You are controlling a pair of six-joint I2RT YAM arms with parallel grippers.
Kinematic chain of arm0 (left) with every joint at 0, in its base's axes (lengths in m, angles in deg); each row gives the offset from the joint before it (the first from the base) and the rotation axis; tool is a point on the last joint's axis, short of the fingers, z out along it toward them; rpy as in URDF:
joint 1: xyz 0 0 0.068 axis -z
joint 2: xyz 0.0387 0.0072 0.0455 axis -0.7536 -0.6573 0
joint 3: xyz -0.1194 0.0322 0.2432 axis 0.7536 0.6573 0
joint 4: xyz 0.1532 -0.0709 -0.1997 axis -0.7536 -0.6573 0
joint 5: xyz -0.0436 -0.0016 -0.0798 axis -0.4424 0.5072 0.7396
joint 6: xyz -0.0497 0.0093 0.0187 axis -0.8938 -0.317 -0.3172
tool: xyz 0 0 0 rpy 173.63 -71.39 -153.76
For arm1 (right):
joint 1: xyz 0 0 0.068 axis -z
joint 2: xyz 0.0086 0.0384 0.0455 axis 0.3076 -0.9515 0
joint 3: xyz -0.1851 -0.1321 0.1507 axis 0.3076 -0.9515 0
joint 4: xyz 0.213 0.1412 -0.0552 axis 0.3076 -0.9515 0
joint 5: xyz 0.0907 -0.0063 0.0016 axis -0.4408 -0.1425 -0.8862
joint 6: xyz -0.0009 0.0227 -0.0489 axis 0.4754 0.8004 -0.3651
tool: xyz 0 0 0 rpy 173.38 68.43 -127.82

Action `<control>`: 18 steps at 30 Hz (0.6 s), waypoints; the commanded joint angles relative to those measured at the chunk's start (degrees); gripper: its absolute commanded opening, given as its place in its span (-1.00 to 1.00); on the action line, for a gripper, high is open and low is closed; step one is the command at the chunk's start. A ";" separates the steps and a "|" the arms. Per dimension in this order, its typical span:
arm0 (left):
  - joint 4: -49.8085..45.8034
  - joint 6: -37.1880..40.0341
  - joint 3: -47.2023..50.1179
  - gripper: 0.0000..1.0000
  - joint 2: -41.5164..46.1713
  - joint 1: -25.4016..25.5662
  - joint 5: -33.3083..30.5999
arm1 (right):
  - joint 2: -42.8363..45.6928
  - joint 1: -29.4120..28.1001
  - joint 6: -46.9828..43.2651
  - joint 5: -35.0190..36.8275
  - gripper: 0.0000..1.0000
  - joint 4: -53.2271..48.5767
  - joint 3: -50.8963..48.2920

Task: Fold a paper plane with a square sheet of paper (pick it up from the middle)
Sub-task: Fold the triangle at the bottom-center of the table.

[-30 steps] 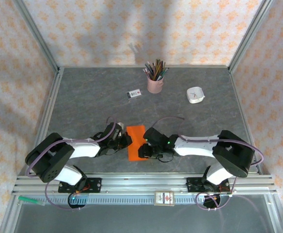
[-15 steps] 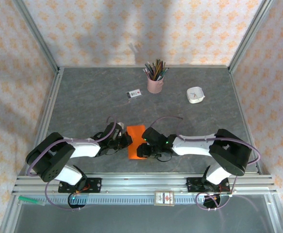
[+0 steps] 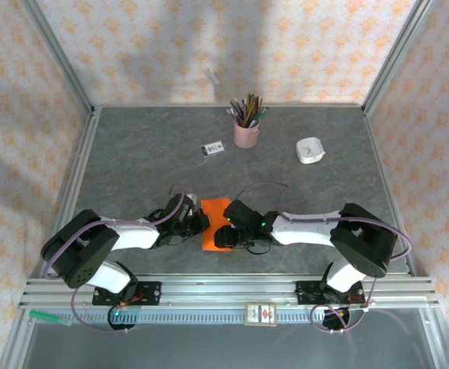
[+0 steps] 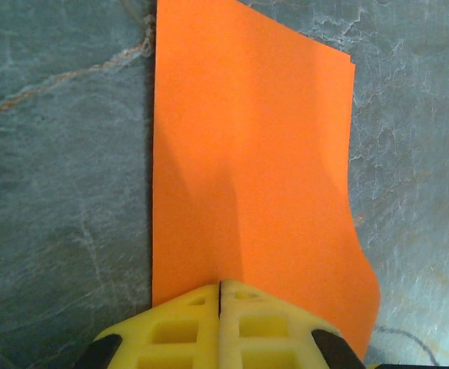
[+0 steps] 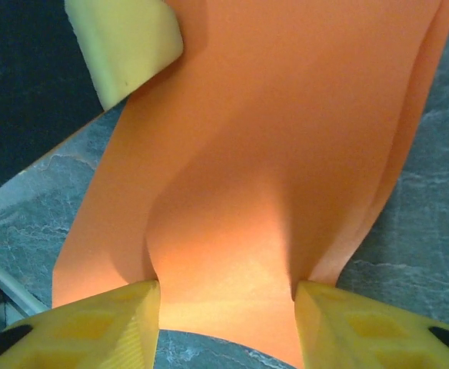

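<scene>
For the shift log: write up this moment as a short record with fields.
paper: orange sheet, rectangular outline with layered edges, on the table between the arms
left gripper: shut, tips at the sheet's edge
right gripper: open, sheet bowed up between its fingers
far side: pink pencil cup, small card, white dish
plane: not yet dart-shaped

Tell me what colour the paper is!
Bright orange, all plain. The left wrist view shows the square sheet of paper best.
</scene>
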 commanded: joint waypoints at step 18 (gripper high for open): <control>-5.82 1.69 1.12 -1.00 -2.45 0.59 -1.15 | 1.15 4.49 -3.82 1.04 0.02 2.03 2.29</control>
